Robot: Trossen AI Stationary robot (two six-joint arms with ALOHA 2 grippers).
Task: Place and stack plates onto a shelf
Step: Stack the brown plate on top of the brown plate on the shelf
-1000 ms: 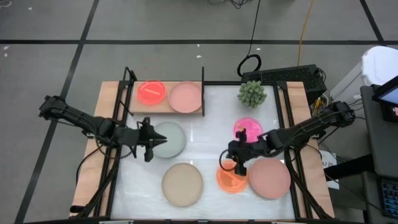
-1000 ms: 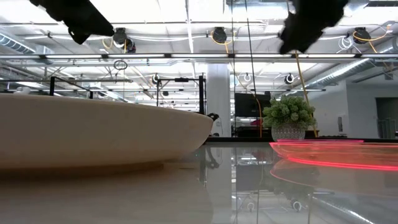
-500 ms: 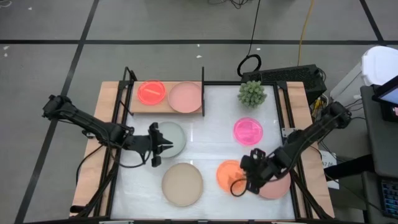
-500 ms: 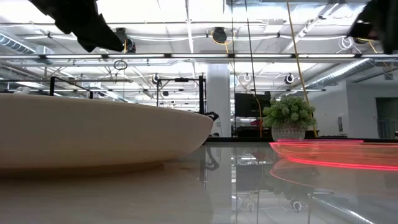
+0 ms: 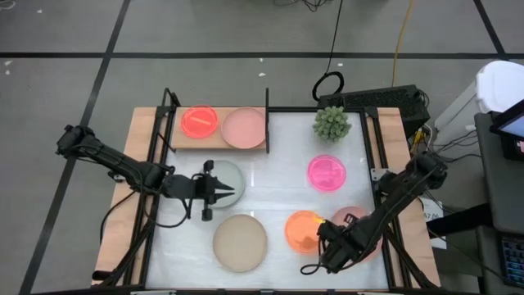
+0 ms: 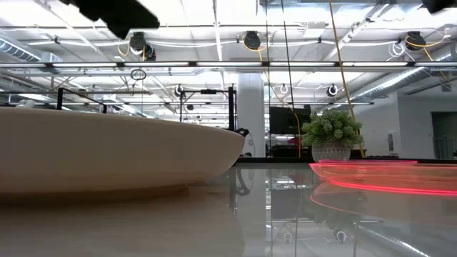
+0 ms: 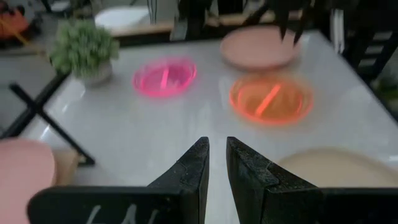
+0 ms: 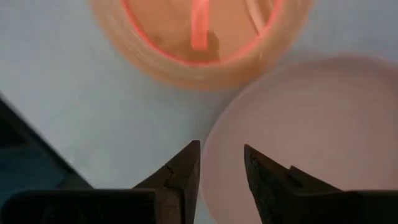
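Care matters here: right end effector [image 8: 221, 163], parted and empty, should straddle the pale pink plate [image 8: 323, 130] rim squarely, clear of the orange plate [image 8: 199, 37].

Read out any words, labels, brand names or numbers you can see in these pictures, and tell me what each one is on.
No text can be read in any view.
Left gripper: pale marks on its body in the left wrist view, cut off at the edge, unreadable.
The plates, the wooden shelf and the potted plant: no labels visible.
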